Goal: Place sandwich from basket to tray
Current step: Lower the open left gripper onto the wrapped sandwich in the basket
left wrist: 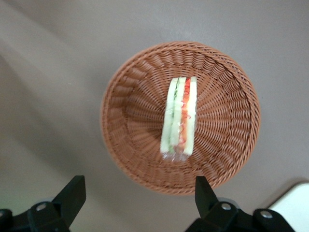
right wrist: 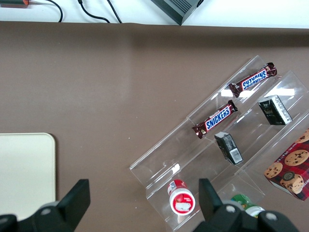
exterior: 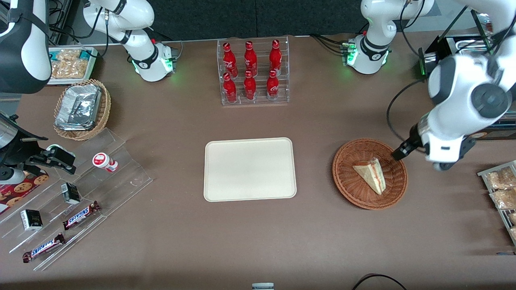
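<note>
The sandwich [exterior: 371,174] [left wrist: 180,117], a pale wedge in clear wrap with red and green filling, lies in the middle of the round reddish-brown wicker basket [exterior: 342,177] [left wrist: 227,96]. The cream tray [exterior: 250,169] [left wrist: 295,209] lies flat beside the basket, toward the parked arm's end, with nothing on it. My left gripper [exterior: 403,151] [left wrist: 139,193] hangs above the basket's rim on the working arm's side, well clear of the sandwich. It is open, and only bare table and the basket's rim show between its black fingers [left wrist: 72,193].
A clear rack of red bottles [exterior: 254,72] stands farther from the front camera than the tray. A tan basket of foil containers [exterior: 82,108] and acrylic racks with chocolate bars [exterior: 72,201] lie toward the parked arm's end. Bagged snacks [exterior: 500,193] sit beside the working arm.
</note>
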Controlling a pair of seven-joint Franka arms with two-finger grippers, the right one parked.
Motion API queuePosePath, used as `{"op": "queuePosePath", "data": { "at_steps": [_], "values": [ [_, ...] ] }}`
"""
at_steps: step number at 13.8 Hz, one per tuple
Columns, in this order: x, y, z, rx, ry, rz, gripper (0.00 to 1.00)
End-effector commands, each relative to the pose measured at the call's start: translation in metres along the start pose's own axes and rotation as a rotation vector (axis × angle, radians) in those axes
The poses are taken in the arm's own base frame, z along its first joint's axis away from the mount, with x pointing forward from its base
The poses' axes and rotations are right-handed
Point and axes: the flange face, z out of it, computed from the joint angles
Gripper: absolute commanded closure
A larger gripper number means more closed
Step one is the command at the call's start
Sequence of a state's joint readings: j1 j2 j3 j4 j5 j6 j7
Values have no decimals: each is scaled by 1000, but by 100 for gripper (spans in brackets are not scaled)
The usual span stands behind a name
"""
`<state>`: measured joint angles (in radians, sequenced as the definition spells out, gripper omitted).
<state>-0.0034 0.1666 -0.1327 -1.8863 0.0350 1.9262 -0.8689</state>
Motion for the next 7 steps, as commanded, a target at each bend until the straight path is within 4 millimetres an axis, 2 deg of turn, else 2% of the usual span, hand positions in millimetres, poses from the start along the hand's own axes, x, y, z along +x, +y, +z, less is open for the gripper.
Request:
{"op": "queuePosePath", "data": {
  "at_steps": [1, 7],
  "values": [
    [7, 17, 30, -12, -7, -53, 0],
    [-11, 16, 127, -92, 38, -51, 0]
  ]
}}
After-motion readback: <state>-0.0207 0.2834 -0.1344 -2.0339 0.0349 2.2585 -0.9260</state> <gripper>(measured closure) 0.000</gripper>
